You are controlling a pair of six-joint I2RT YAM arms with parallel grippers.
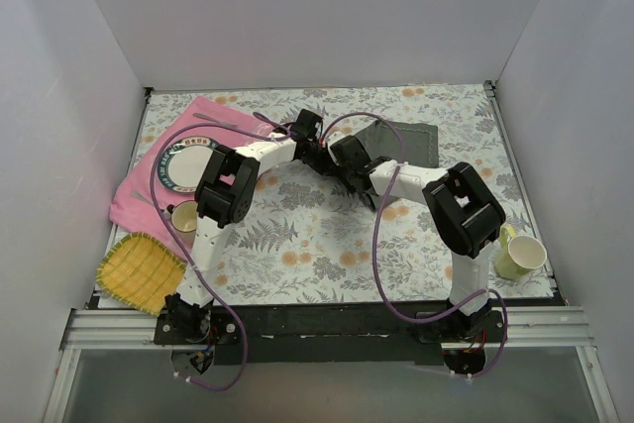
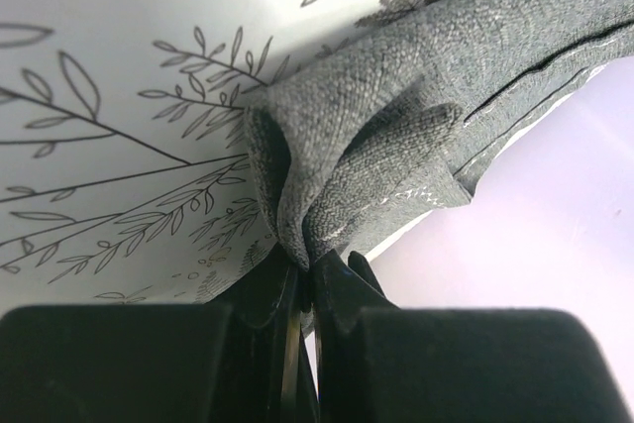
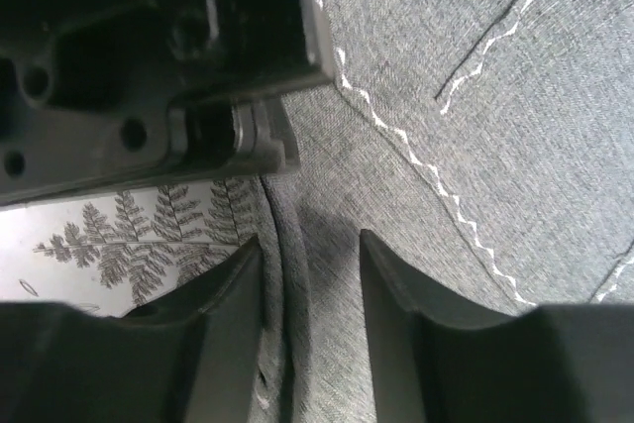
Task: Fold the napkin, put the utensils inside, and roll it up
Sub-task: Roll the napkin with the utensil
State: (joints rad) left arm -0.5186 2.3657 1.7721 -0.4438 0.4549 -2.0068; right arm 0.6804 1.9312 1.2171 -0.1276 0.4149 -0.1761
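Observation:
The dark grey napkin point(image 1: 404, 141) lies at the back middle of the floral tablecloth. My left gripper point(image 1: 315, 144) is at its left edge, shut on a bunched fold of the napkin point(image 2: 396, 116), jaws pinched tight point(image 2: 305, 264). My right gripper point(image 1: 342, 158) sits right beside it, open point(image 3: 309, 255), its jaws straddling a rolled edge of the napkin point(image 3: 475, 146) without closing on it. The left gripper's body point(image 3: 198, 66) fills the upper left of the right wrist view. A slim silvery utensil point(image 1: 220, 123) seems to lie on the pink placemat, too small to make out.
A pink placemat point(image 1: 149, 190) at the left carries a round plate point(image 1: 190, 167). A yellow cup point(image 1: 185, 217) and a yellow woven tray point(image 1: 141, 270) stand at the front left. A pale green mug point(image 1: 520, 255) stands at the front right. White walls enclose three sides.

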